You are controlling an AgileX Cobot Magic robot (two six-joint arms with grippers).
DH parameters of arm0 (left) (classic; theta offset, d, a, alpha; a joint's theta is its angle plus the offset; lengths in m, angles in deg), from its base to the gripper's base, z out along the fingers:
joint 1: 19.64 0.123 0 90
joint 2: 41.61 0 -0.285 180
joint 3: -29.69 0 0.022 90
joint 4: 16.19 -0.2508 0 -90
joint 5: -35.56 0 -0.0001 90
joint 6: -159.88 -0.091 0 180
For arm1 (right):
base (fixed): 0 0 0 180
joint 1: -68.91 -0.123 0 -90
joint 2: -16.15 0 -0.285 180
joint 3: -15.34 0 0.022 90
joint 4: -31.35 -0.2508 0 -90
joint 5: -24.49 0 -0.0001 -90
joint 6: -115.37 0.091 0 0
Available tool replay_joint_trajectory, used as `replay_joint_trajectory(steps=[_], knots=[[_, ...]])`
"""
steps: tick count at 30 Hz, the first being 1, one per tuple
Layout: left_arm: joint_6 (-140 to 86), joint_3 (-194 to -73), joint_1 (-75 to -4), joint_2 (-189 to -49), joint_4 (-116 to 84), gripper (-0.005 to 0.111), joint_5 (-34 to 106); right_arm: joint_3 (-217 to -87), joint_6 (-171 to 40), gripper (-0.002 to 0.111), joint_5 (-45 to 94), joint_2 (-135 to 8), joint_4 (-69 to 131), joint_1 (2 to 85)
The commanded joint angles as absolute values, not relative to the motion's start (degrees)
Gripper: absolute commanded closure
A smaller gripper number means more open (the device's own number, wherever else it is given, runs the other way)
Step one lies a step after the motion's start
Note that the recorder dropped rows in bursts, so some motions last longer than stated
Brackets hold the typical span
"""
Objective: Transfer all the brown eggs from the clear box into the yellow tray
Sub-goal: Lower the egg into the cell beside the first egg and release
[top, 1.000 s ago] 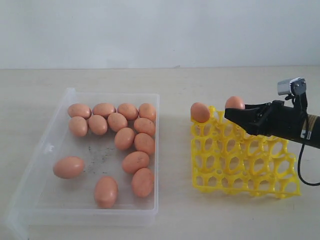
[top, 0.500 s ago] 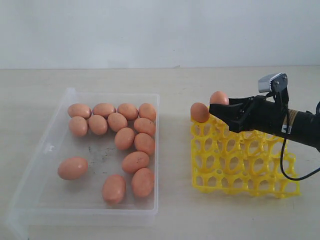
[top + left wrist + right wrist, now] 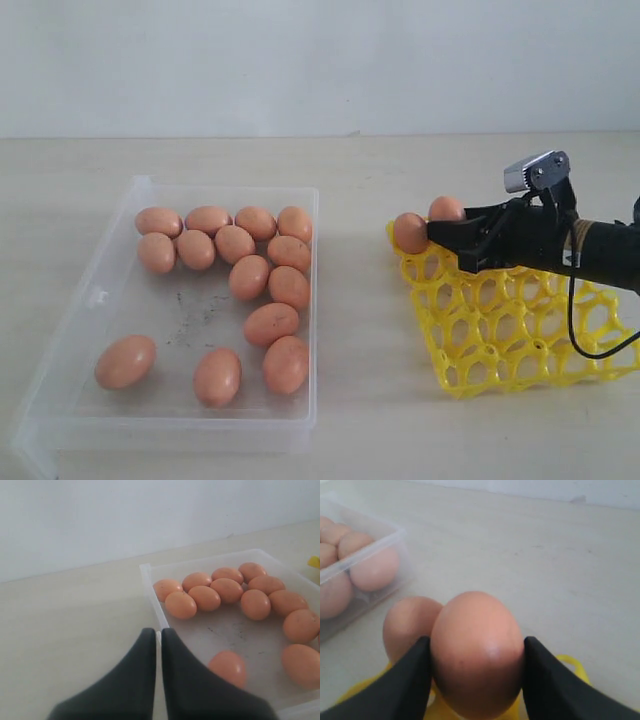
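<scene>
Well, smooth oval egg (image 3: 475, 652) between matte black fingers (image 3: 410, 685).

exterior high, frontal; wrist views low, close; all share clear box (image 3: 150, 300)

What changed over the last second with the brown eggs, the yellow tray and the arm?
The right gripper, clamped on one brown egg, moved left above the bright yellow lattice egg tray; the tray slid right, carrying its corner egg. In the clear plastic box, one loose egg rolled toward the near wall. The clustered eggs stayed put.
</scene>
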State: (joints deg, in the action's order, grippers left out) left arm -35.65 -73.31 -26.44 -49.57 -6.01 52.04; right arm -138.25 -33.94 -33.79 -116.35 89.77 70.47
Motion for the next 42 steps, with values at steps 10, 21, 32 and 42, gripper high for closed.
replay_joint_trajectory(steps=[10, 21, 32, 42], knots=[[-35.67, -73.09, -26.79, -49.4, -6.1, 0.103, 51.8, -137.87, -34.36, 0.106, -27.24, -116.82, 90.07, 70.52], [-35.67, -73.09, -26.79, -49.4, -6.1, 0.103, 51.8, -137.87, -33.06, 0.059, -23.82, -116.82, 89.19, 70.52], [-35.67, -73.09, -26.79, -49.4, -6.1, 0.103, 51.8, -137.87, -32.14, 0.059, -23.22, -113.64, 89.63, 70.52], [-35.67, -73.09, -26.79, -49.4, -6.1, 0.103, 51.8, -137.21, -30.85, 0.046, -20.72, -109.93, 89.81, 70.52]])
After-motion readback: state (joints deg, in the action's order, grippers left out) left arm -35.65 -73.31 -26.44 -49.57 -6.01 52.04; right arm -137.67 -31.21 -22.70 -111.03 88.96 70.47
